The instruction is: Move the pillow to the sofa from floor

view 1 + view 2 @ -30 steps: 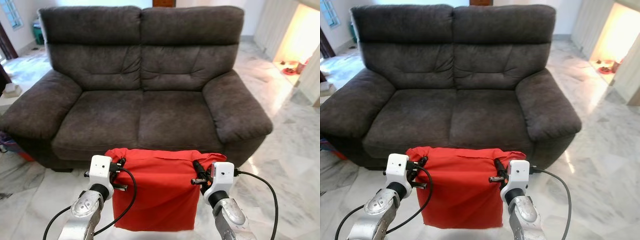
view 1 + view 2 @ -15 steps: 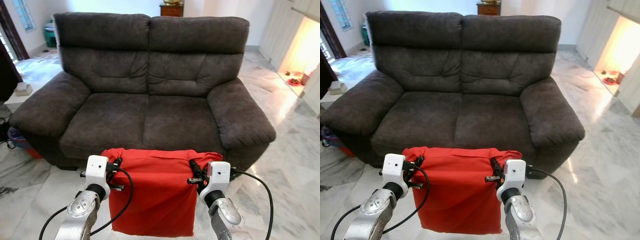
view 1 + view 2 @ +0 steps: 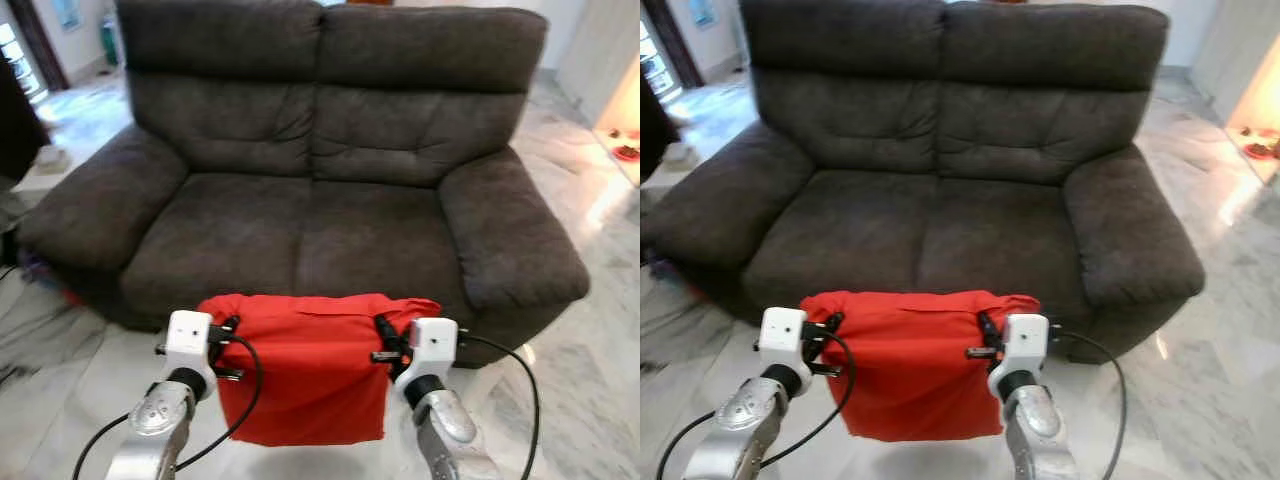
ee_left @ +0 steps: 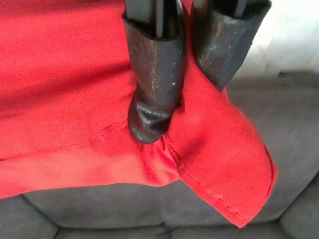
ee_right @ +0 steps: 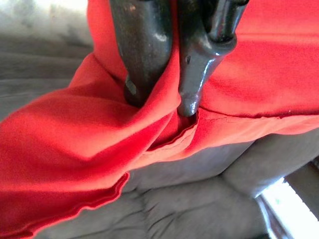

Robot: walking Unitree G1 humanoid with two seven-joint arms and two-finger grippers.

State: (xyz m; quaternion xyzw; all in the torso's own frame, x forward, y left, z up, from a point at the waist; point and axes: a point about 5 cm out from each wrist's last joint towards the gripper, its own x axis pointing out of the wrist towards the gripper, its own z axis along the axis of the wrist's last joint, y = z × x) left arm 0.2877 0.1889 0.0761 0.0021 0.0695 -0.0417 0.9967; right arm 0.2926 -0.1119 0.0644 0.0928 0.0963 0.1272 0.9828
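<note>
Left gripper (image 4: 187, 112) pinched shut on the red cloth at one top corner of the pillow (image 3: 300, 365); right gripper (image 5: 164, 102) likewise clamped on the other top corner, fabric bunched between the fingers. Held up off the floor (image 3: 590, 400), hanging flat between both arms, just in front of the sofa (image 3: 310, 200) and about level with the front edge of its seat. Risk, as a guess: both grips on thin cover cloth only, near the seam, so liable to slip out if swung or jerked, dropping one corner and letting the pillow fold or fall short onto the floor. Also likely to catch its lower edge on the sofa front unless raised higher before going forward. Uneven release would probably leave it draped half off the seat. No containers here; nearest thing to one, the sofa seat between its two armrests, lying bare, with nothing resting on the cushions.
</note>
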